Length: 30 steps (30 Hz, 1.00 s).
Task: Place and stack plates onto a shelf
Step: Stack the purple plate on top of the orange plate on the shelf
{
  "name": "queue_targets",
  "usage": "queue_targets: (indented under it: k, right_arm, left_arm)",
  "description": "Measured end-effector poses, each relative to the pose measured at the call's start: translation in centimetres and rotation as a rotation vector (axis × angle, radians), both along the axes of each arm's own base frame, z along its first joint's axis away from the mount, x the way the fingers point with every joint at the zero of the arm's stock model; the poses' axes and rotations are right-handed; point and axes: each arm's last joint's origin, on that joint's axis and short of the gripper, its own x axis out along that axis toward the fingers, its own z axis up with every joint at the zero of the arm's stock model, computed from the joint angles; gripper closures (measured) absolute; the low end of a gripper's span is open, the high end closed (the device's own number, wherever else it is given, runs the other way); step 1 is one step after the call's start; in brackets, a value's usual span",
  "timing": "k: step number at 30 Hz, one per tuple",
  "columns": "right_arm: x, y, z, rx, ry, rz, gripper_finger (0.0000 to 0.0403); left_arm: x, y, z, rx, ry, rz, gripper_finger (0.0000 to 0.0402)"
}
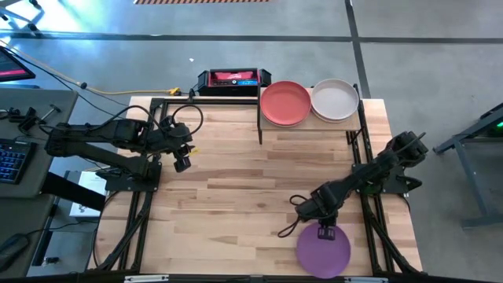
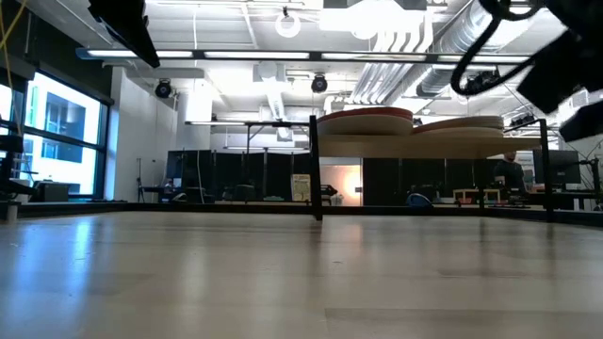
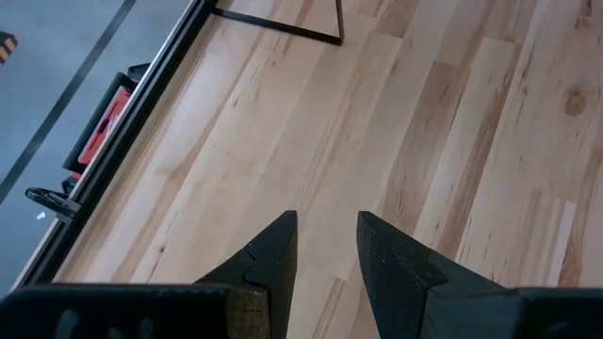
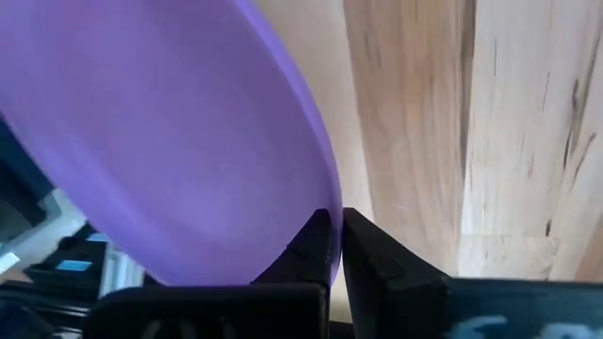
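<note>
From above the right claw (image 1: pixel 327 229) sits at the purple plate (image 1: pixel 323 250) near the desk's (image 1: pixel 236 181) front edge, while its wrist view shows the fingers pinching the rim; the left claw (image 1: pixel 182 163) hangs spread.

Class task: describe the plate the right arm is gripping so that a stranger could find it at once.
Start at the table's near edge on the right arm's side. The right end effector is shut on the rim of the purple plate there. It is the only purple plate; the other two sit on the shelf.
</note>
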Motion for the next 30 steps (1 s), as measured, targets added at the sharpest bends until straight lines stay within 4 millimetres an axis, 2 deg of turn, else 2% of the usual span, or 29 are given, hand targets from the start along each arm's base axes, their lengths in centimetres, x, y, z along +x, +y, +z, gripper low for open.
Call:
queue_targets:
  k: [13,19,25,30]
  right_arm:
    - [1.5,0.8,3.0,0.001,-0.023,-0.122,0.0403]
    - [2.6,0.7,4.4,0.013,-0.027,-0.243,0.0403]
    - [4.6,-0.9,7.0,-0.007,-0.106,-0.361,0.0403]
    - [5.8,-3.4,9.3,-0.046,-0.146,-0.395,0.0403]
  left_arm:
    - [0.0,0.0,0.0,0.0,0.0,-0.001,0.0298]
    - [0.0,0.0,0.0,-0.01,0.001,-0.007,0.0298]
    - [0.0,0.0,0.0,-0.015,0.001,-0.011,0.0298]
    - [0.0,0.0,0.0,-0.015,0.001,-0.011,0.0298]
